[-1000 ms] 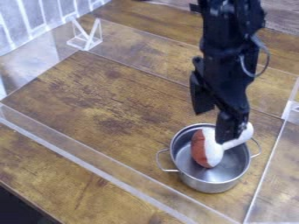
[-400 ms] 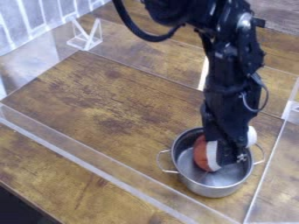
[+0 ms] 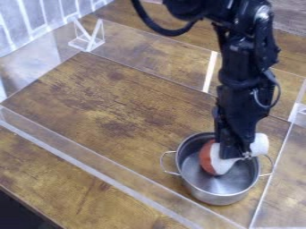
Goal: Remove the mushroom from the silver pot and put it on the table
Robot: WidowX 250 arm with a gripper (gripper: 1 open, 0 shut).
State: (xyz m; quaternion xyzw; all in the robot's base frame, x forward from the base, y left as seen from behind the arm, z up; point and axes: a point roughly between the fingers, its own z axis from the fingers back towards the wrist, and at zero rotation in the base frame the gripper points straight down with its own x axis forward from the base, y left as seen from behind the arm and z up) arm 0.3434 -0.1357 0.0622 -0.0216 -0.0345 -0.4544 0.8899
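Note:
The silver pot stands on the table at the lower right. Inside it the mushroom lies on its side, reddish-brown cap to the left and white stem poking over the right rim. My gripper points straight down into the pot, and its black fingers reach down over the mushroom's middle. The fingers hide the contact, so I cannot tell whether they press on it. The mushroom rests in the pot.
A clear acrylic wall runs diagonally across the front of the table, and another stands at the right edge. A small clear stand sits at the back left. Bare wood lies left of the pot.
The arm has sunk slightly into the pot and the wrist has rolled. The fingers now sit lower around the mushroom, which has shifted little.

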